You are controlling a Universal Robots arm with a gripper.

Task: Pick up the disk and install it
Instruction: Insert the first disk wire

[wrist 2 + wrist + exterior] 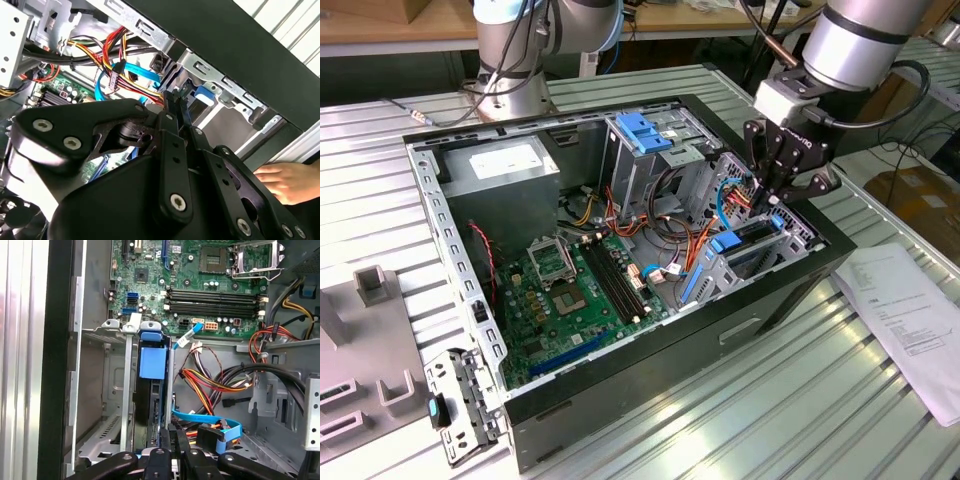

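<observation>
The disk (748,243) stands on edge in the drive bay at the end of the open computer case (650,360) toward the exterior view's right. Its blue carrier tab (724,243) faces the motherboard. In the first wrist view the disk (148,410) is seen edge-on between the bay's metal walls, its blue tab (151,362) at the far end. My gripper (775,197) hangs over the disk's near end with its black fingers (167,432) drawn close together on the disk's edge. In the second wrist view the fingertips (172,102) pinch beside a blue piece of the carrier (202,95).
Bundles of red, yellow and blue cables (705,215) lie right beside the bay. A metal drive cage with a blue bracket (642,130) stands behind, with the motherboard (580,285) below. A person's hand (287,181) rests by the case. Paper (910,310) lies to the exterior view's right.
</observation>
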